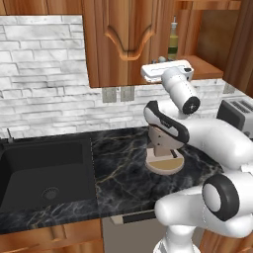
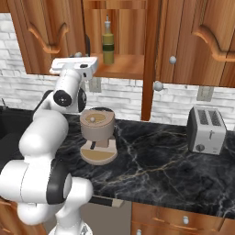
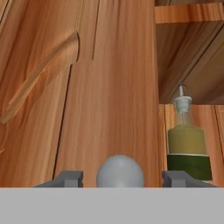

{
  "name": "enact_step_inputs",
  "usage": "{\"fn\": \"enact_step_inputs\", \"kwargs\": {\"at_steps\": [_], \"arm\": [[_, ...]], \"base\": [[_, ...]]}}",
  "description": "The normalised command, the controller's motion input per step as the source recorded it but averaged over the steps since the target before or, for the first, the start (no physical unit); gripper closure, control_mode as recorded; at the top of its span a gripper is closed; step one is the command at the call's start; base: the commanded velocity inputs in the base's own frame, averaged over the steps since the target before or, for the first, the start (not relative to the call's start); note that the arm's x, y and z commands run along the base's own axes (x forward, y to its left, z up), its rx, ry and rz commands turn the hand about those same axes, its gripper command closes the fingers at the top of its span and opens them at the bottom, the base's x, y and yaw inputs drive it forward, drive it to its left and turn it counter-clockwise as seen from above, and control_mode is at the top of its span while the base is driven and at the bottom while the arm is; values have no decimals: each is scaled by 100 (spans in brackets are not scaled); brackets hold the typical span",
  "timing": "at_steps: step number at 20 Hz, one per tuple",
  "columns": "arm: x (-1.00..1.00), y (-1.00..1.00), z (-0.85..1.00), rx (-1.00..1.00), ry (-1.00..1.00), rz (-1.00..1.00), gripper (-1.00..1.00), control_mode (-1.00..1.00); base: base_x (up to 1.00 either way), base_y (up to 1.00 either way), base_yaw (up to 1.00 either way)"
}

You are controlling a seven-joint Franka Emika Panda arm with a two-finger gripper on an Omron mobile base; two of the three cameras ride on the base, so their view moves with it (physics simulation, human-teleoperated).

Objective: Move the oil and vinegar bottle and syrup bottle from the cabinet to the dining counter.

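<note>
The oil and vinegar bottle (image 2: 108,44) (image 1: 172,42) (image 3: 187,142) stands upright on the shelf of the open cabinet (image 2: 124,66), tall and slim with yellow-green liquid. My gripper (image 3: 122,177) (image 1: 161,61) (image 2: 78,56) is raised in front of the closed cabinet door (image 1: 123,39) just left of the opening. It is open, its tips wide apart on either side of the door's round silver knob (image 3: 120,171) and not touching it. In the hand view the bottle stands to the right of the gripper. The syrup bottle and the dining counter are out of view.
Below the arm, a tan round appliance (image 1: 163,148) (image 2: 96,133) sits on the black marble sink counter (image 2: 151,156). A toaster (image 2: 206,131) stands at the right, a sink (image 1: 47,173) at the left. An opened cabinet door (image 2: 150,59) juts out edge-on right of the bottle.
</note>
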Motion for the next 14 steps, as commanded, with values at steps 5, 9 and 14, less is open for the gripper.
{"fn": "enact_step_inputs", "kwargs": {"at_steps": [5,9,14], "arm": [[0,11,7,-6,0,-19,100,-100],[0,14,4,-6,0,-21,100,-100],[0,12,0,-3,3,-12,100,-100]], "base": [[0,0,0],[0,0,0],[0,0,0]]}}
